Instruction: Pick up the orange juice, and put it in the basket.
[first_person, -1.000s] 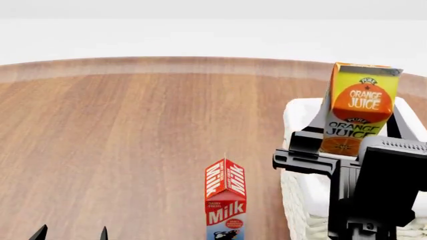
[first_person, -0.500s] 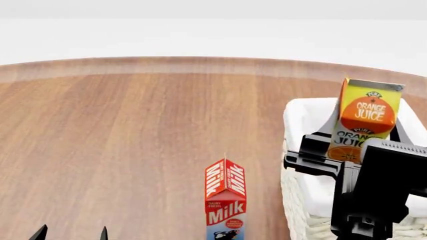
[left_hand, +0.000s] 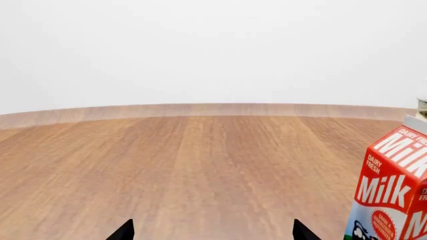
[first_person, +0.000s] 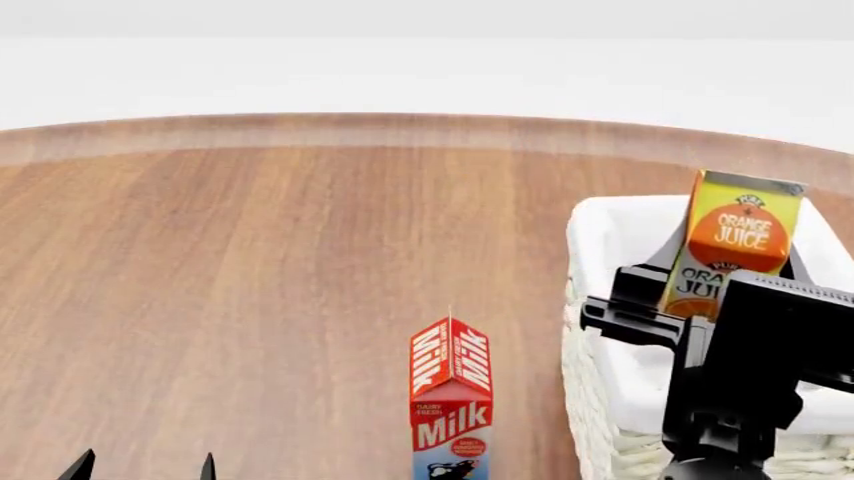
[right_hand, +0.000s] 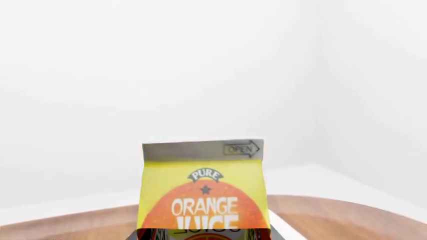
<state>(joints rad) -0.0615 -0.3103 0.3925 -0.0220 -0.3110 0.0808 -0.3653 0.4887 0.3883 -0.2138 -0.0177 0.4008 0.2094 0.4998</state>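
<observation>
The orange juice (first_person: 742, 238), a yellow-and-orange gable-top carton, stands upright in my right gripper (first_person: 727, 272), whose fingers press on its two sides. Its lower part is down inside the cream-white wicker basket (first_person: 597, 232) at the table's right side, hidden by the gripper body. In the right wrist view the orange juice (right_hand: 203, 192) fills the lower middle, with my right gripper (right_hand: 203, 235) at its base. My left gripper (first_person: 144, 467) is open and empty at the near left; in the left wrist view my left gripper (left_hand: 212, 232) shows only two fingertips.
A red-and-white milk carton (first_person: 450, 398) stands on the wooden table (first_person: 267, 260) just left of the basket, near the front. It also shows in the left wrist view (left_hand: 393, 190). The table's curved far edge meets a white wall.
My right gripper has moved down and a little right with the orange juice, lowering it into the basket. The left arm and the milk carton have not moved.
</observation>
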